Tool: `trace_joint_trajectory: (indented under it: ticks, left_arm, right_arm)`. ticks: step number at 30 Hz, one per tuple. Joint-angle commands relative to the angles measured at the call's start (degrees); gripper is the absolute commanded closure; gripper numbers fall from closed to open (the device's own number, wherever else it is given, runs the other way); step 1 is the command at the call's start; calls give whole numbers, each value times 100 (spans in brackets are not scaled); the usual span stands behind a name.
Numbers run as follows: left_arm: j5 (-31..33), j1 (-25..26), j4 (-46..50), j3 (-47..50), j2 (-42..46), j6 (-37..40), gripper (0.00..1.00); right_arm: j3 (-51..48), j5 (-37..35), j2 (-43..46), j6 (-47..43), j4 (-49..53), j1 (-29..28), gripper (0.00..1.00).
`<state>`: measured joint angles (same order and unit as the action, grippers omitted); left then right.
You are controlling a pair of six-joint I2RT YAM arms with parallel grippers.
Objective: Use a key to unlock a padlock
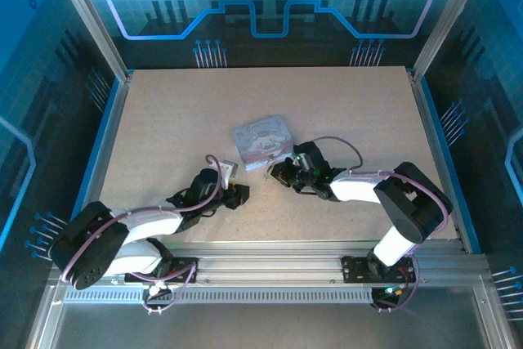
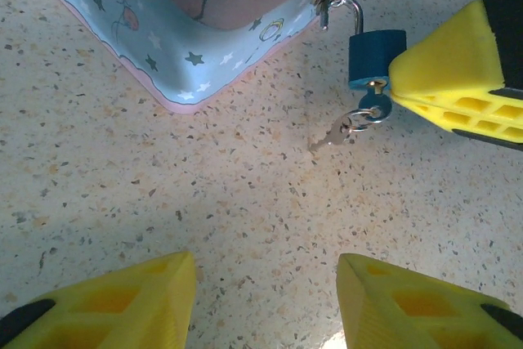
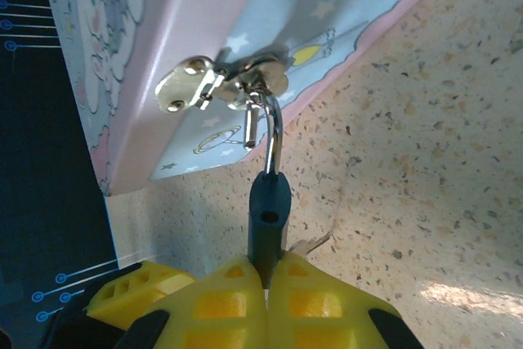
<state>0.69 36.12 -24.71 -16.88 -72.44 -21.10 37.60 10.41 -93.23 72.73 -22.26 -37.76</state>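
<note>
Because padlock (image 3: pixel 268 206) hangs off tin (image 2: pixel 163 30) hasp, right fingers (image 3: pixel 221 304) pinch its body steady; key (image 2: pixel 337 131) trails beneath onto tabletop (image 2: pixel 204 202); left fingers (image 2: pixel 122 300) spread apart, facing key, likely for pickup.

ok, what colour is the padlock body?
The padlock body is blue; clearest in the left wrist view.

No lettering, brand or number can be read anywhere; on the tin box (image 2: pixel 163 30) just printed pictures such as stars and a balloon are seen, and the padlock (image 2: pixel 376 56) is left unmarked
</note>
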Motion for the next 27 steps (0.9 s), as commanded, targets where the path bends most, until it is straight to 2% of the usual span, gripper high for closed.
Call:
trace_joint_trajectory:
  ticks: [1, 27]
  left_arm:
    - [-157, -52, -166, -117, -68, -103, 51]
    - [-218, -113, -147, -134, -95, -30, 51]
  right_arm:
    - [2, -191, -146, 298, -320, -89, 100]
    - [-313, -687, -39, 760, -699, -135, 100]
